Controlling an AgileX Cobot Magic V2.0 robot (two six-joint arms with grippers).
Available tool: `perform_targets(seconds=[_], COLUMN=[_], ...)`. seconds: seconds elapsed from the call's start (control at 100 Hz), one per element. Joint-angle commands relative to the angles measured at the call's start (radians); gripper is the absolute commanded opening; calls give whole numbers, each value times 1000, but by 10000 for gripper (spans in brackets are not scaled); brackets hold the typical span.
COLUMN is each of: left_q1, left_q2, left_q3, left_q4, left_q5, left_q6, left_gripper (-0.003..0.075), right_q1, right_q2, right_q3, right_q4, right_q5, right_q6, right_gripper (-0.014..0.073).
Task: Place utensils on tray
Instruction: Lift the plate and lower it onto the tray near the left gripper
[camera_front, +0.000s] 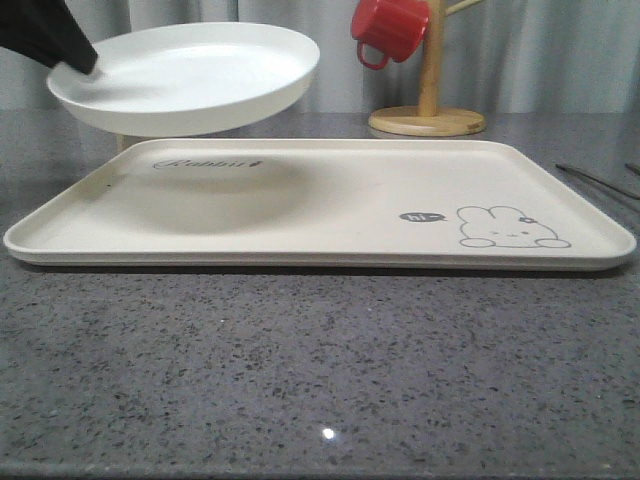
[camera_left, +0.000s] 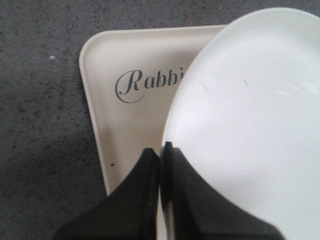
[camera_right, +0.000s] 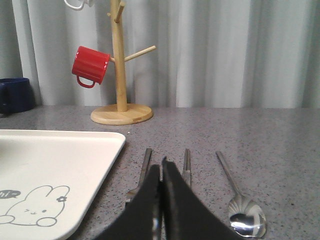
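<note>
The round white plate hangs in the air above the left part of the cream tray, casting a shadow on it. My left gripper is shut on the plate's left rim. In the left wrist view the fingers pinch the plate over the tray's "Rabbit" corner. My right gripper is shut with nothing in it, low over the counter to the right of the tray. Just beyond it lie the fork, the knife and the spoon.
A wooden mug stand with a red mug stands behind the tray's right half. A blue mug sits at the back. Thin metal utensils lie on the grey counter right of the tray.
</note>
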Motion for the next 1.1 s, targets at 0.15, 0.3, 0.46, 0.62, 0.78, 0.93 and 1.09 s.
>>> perform_targets(seconds=[0.15, 0.3, 0.46, 0.62, 0.78, 0.93, 1.09], left_q1=[-51, -55, -55, -55, -55, -55, -55], left_q2=[53, 101, 127, 127, 127, 127, 127], left_q3=[-45, -56, -56, -56, -56, -56, -56], left_q4=[-74, -74, -72, -70, -54, -5, -2], left_q5=[-68, -68, -68, -68, -62, -62, -37], left_q6=[-10, -10, -10, -12, -14, -43, -43], left_gripper=[-18, -18, -18, -17, -17, -15, -3], right_q1=[-7, -7, -7, -7, -7, -7, -7], right_q2=[-17, -17, -17, -17, -17, -17, -17], right_q3=[-18, -18, -18, -18, -18, -18, -18], right_q4=[-9, -9, -9, -9, -9, -9, -9], right_q5=[-84, -84, -84, -84, -84, -84, -84], right_q6=[-3, -3, -3, -3, -3, -3, -3], right_gripper=[-68, -68, -68, -68, -68, -68, -68])
